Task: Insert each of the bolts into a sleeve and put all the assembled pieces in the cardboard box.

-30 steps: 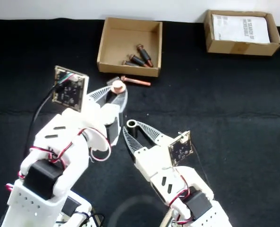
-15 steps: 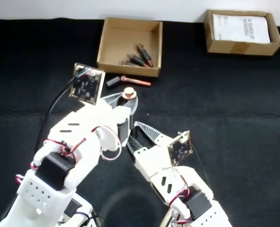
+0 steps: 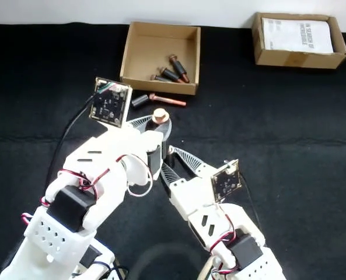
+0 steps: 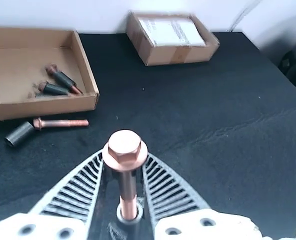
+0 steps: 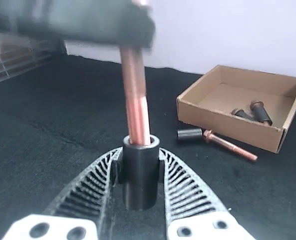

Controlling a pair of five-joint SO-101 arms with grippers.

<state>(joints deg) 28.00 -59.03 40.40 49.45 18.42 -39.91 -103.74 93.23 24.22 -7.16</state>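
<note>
— What stands between my jaws and the cardboard box [image 3: 160, 56]?
— A loose bolt [image 3: 168, 100] and a sleeve [image 3: 140, 101], lying just before its near wall.
— And rightward?
— Open tabletop [image 3: 289, 116] up to the other box [image 3: 299, 39].

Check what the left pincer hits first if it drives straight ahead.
Probably bare table just past the left pincer and its held bolt; the loose bolt and loose sleeve lie off to one side, the cardboard box beyond them. Depth is unclear.
</note>
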